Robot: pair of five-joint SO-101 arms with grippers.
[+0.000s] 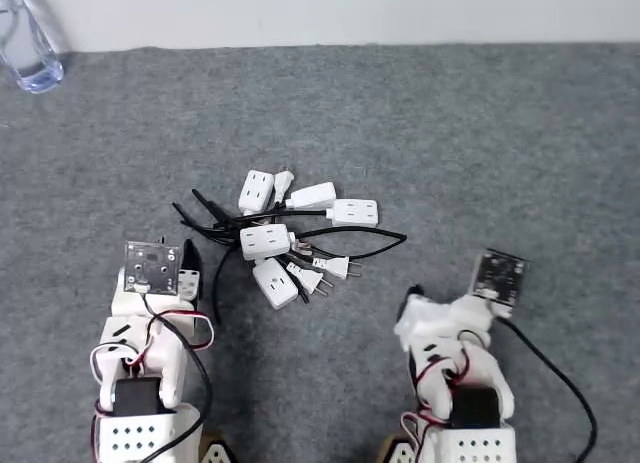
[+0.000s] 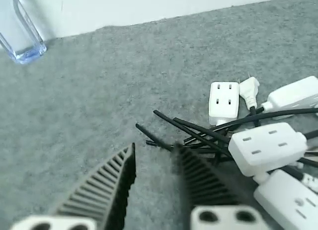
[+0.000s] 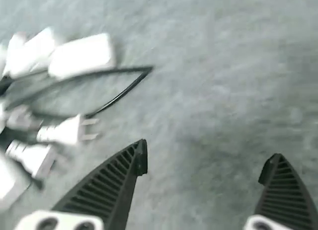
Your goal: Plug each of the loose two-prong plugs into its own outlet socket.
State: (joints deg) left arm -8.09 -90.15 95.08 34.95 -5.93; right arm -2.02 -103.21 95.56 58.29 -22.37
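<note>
Grey carpet (image 1: 500, 133) runs up to a white wall (image 1: 350, 13). In the middle of the high view lie white sockets (image 1: 265, 241) and two-prong plugs (image 1: 335, 268) on black cords (image 3: 121, 91) (all one heap). At lower left the left gripper (image 2: 154, 158) points at it, partly open, empty, tips just beside the cords. At lower right the right gripper (image 3: 207, 155) gapes wide, empty, near the plugs.

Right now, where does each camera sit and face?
High view: overhead, looking down on sockets, plugs; left arm, right arm show.
Left wrist view: on that wrist, facing sockets, a bottle; open left hand shows.
Right wrist view: on that wrist, facing plugs; open right hand shows.
All three share the sockets.
</note>
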